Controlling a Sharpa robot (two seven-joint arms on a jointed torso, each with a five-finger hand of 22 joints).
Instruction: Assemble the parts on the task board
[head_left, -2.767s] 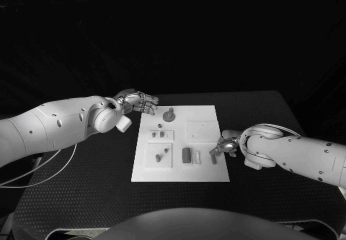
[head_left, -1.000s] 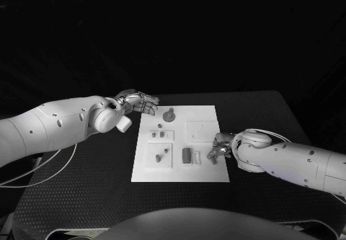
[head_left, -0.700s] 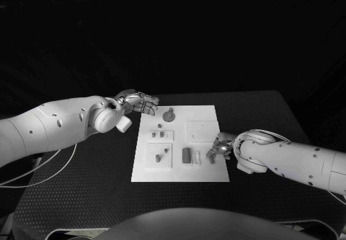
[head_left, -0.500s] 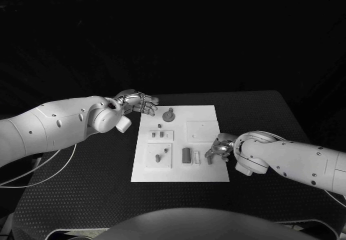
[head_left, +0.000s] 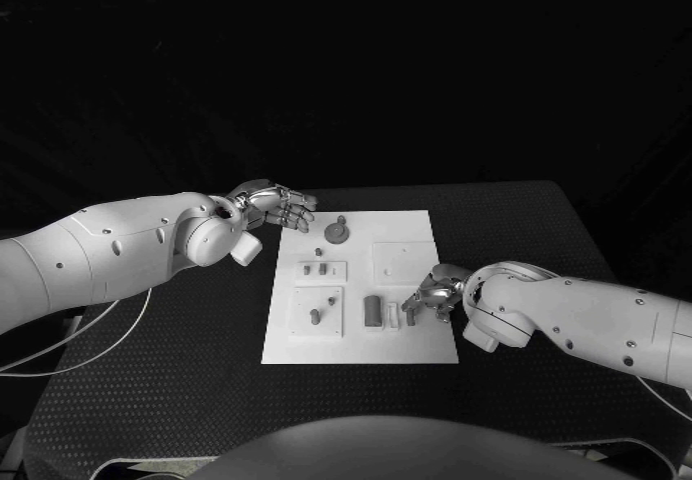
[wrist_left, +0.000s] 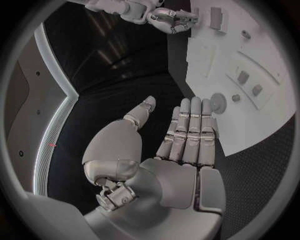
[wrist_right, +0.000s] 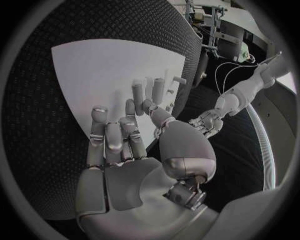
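The white task board lies in the middle of the black table. My right hand hovers over the board's right side and pinches a small grey part between thumb and a finger, just right of a pale bar and a dark upright block. In the right wrist view the right hand reaches over the board toward the block. My left hand is open with flat fingers, above the table beside the board's far left corner, near a round part.
Two small parts stand in a raised square left of centre, and a peg sits in the square below it. A plain raised square lies just beyond my right hand. Black table surrounds the board.
My right hand has moved a little left over the board's right edge, carrying the small part toward the pale bar. The left hand has stayed in place.
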